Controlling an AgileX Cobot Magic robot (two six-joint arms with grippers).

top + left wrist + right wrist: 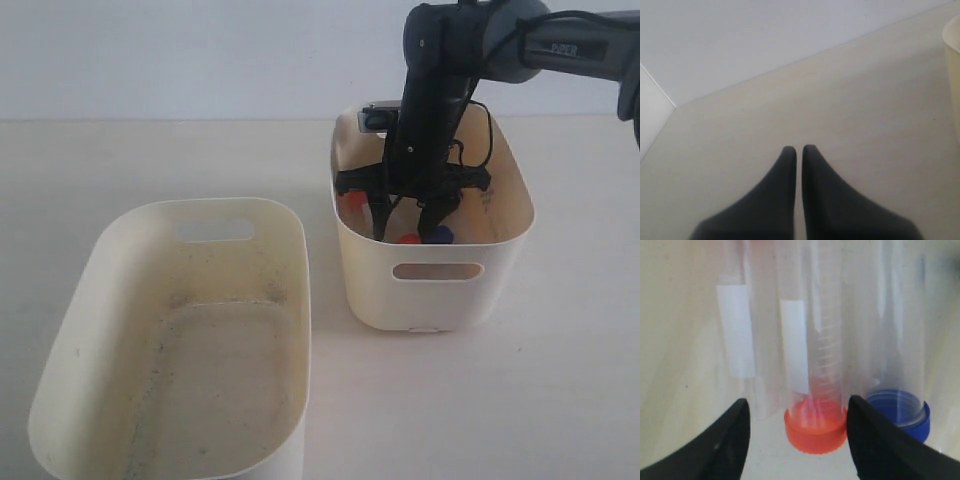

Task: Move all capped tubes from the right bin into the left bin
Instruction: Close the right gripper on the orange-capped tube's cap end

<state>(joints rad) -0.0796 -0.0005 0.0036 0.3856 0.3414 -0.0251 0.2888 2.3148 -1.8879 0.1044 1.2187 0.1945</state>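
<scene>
Approach to a grasp: the right gripper (406, 222) stands inside the right bin (437, 290), jaws parted astride an orange-capped tube (815, 432) but not gripping it, placed to close on that tube alone and spare the blue-capped tube (900, 412) just beside it. The left gripper (799, 152), jaws pressed together on nothing, hangs outside the right bin, probably to keep clear; the left bin (90, 300), beside the right bin, holds no tube.

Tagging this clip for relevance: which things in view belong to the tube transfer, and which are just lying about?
Job: right bin, left bin, orange-capped tube, blue-capped tube, right gripper open astride the orange one.
Not in use: left gripper, shut above the table.
</scene>
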